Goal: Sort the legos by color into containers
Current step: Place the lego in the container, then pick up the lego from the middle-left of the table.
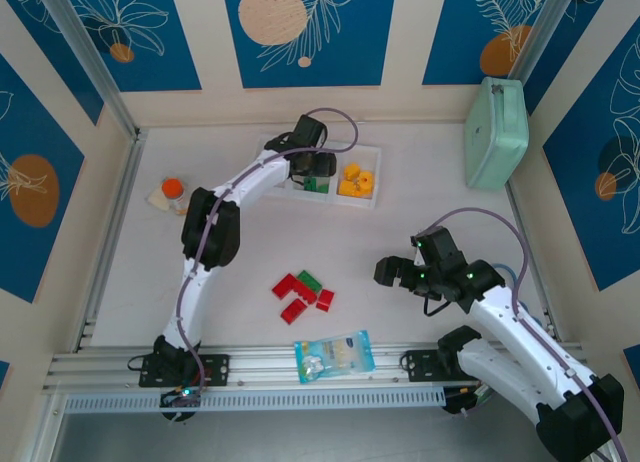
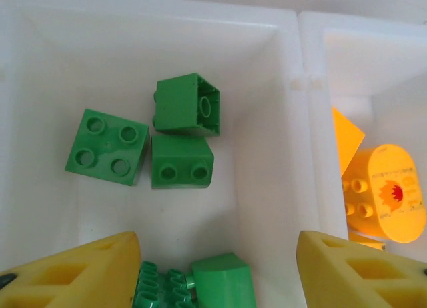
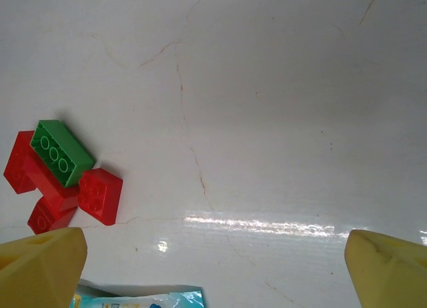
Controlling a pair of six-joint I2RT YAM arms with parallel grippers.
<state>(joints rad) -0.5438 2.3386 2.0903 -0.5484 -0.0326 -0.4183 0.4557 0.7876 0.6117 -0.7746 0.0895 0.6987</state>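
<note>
The left end effector (image 2: 217, 255) hangs above the middle compartment (image 2: 257, 121) of the white tray (image 1: 378, 172), which lies at 12 o'clock on the worktop (image 1: 450, 232). Its jaws stand apart and they grip nothing. A green piece (image 2: 200, 285) lies below them, nearer the left pad, with free space toward the right pad. Three green bricks (image 2: 182, 161) lie at 12 o'clock of it on the compartment floor. The yellow bricks (image 2: 387, 195) are in the next compartment, at 3 o'clock.

I think the first danger is here. The green piece lies below the left pad, so if the arm comes down the pad may hit it.

The right end effector (image 1: 395, 272) is wide open and empty above the bare worktop. At 9 o'clock of it lies the last pile: some red bricks (image 3: 60, 188) with one green brick (image 3: 61, 152) resting on top of them.

The second danger is this pile. The bricks touch each other, so a pad coming down beside the green one may push the red ones away or pinch two colours together. The printed bag (image 1: 335, 355) at 6 o'clock of the pile lies near, and a low finger may catch its edge.
</note>
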